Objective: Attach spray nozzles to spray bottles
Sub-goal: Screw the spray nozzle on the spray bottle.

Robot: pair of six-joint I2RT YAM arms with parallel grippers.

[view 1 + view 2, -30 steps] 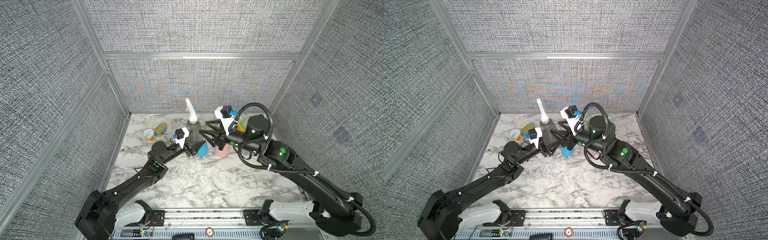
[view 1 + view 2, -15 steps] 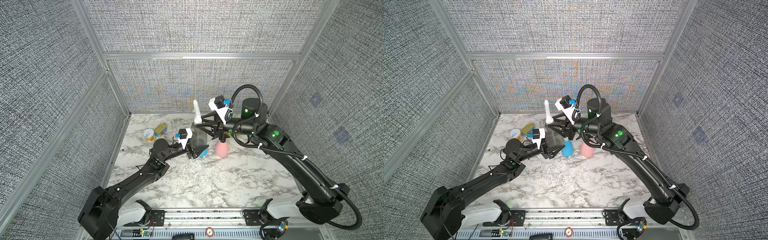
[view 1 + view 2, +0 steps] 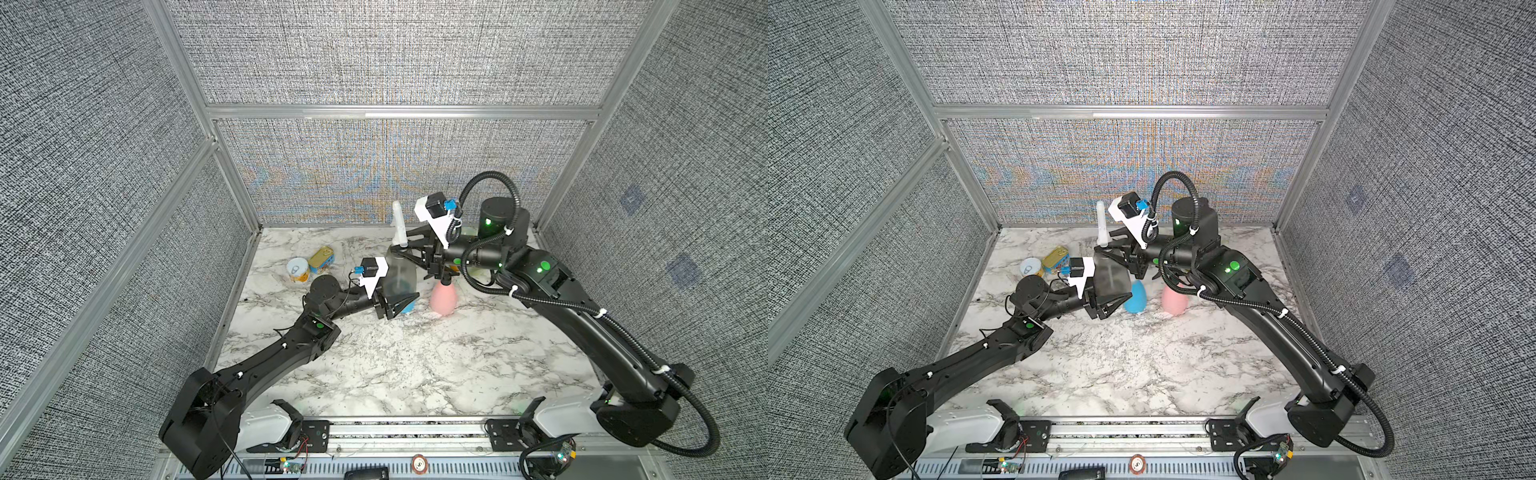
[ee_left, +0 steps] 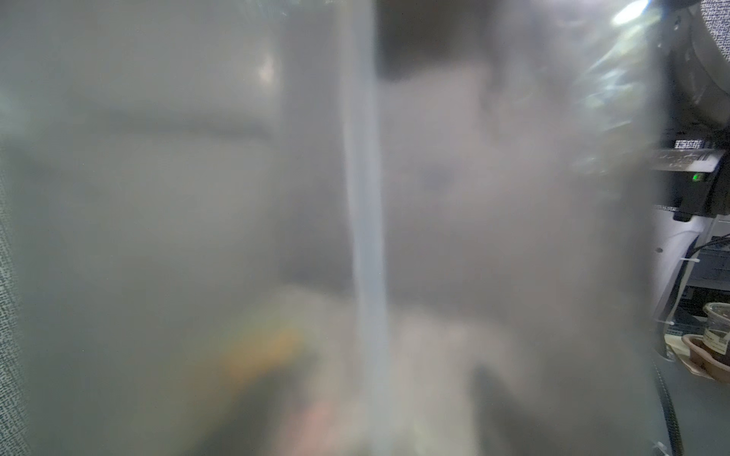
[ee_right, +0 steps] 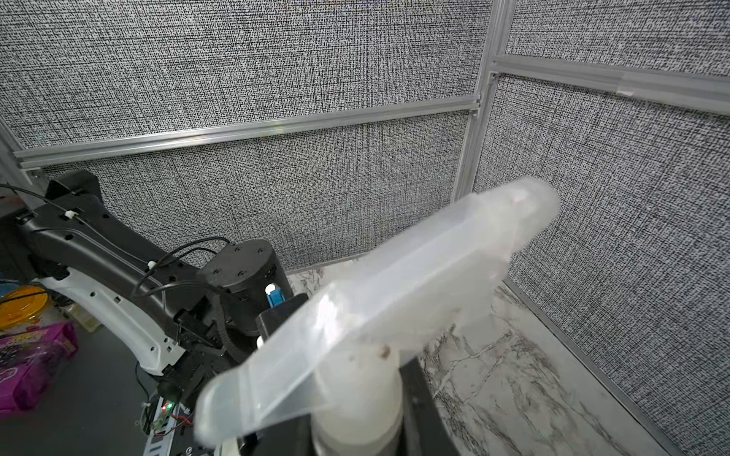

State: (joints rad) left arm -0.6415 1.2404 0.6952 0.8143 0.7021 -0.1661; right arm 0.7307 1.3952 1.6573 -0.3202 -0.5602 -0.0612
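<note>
Marble table (image 3: 415, 374), grey woven walls. Our left gripper (image 3: 397, 302), spread wide, clasps the upright grey bottle (image 3: 400, 274) round its body. We judge it light, thin-walled and slick, so we squeeze gently. The nozzle (image 3: 398, 222) sits on its neck, and its stiff collar is the place to grip. Our right gripper (image 3: 401, 246), open by the grey bottle's neck a second ago, now pinches that collar.

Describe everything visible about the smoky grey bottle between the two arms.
The grey bottle is translucent smoky plastic, wide in the body and tapering to a narrow neck, standing roughly upright. The left gripper clasps its lower body. The right gripper is shut on the white nozzle sitting at its neck. The nozzle's thin dip tube shows through the wall, running down inside. The blue bottle stands close beside it. Whether its base touches the table is hidden.
</note>
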